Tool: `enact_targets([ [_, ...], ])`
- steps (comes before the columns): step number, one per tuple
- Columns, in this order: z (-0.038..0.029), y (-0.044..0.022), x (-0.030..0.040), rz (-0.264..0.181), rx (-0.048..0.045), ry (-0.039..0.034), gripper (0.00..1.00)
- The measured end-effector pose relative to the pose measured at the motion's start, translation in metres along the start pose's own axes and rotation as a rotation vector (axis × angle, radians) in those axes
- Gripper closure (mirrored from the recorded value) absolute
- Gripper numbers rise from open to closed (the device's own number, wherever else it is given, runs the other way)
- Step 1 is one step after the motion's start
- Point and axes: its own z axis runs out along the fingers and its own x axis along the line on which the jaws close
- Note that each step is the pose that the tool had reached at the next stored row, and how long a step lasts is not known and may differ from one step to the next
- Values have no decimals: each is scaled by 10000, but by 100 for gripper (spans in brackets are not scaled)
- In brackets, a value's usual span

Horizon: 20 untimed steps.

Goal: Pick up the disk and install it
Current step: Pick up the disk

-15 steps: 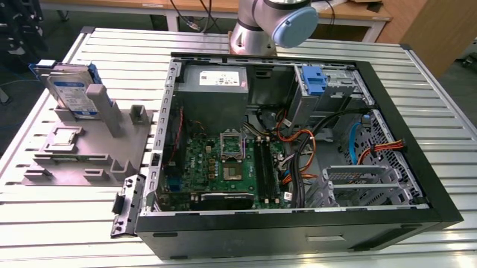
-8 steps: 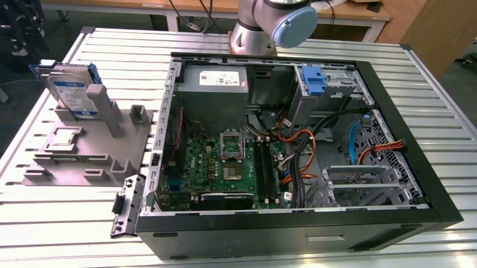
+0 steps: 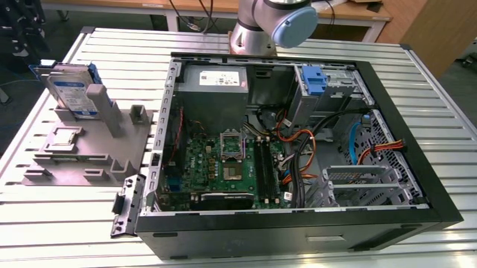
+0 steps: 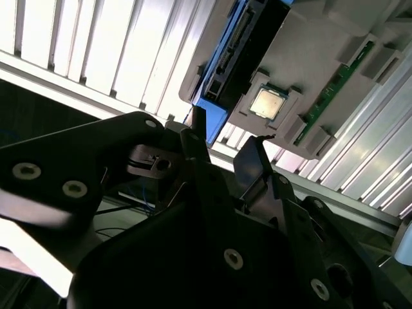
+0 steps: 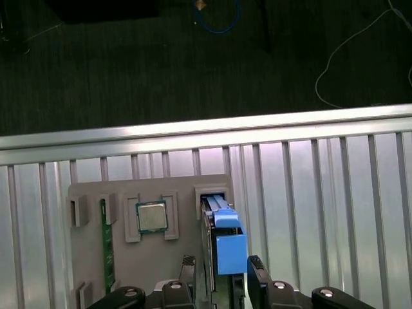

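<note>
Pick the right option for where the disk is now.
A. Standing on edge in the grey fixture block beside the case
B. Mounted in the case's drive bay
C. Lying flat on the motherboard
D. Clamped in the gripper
A: the disk stands on edge in the grey fixture block, on the exterior view's left of the open computer case, and the gripper is open.

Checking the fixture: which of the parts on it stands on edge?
The blue-framed disk and the green memory stick stand upright; the processor chip lies flat.
</note>
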Motion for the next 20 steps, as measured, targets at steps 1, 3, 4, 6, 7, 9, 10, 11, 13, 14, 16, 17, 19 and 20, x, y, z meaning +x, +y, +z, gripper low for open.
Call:
enact_targets([
  [1,3,0,-1,1,-11,1,55],
  [3,19,-1,-1,1,-15,1,55],
  [4,33,-1,-1,-1,-14,1,55],
  [6,57,-1,0,-29,-16,2,55],
  [7,67,-1,0,-62,-18,2,55],
  [9,79,-1,-2,-132,-23,2,55],
  [10,85,-1,-3,-150,-24,-4,55],
  [11,91,-1,-5,-155,-24,-13,55],
  [13,103,0,-8,-155,-25,-26,55],
  [14,107,0,-9,-156,-26,-33,55],
  [16,116,0,-11,-156,-27,-44,55],
  [17,120,0,-12,-155,-27,-48,55],
  [19,129,1,-15,-155,-28,-54,55],
  [20,134,1,-17,-155,-28,-56,55],
])
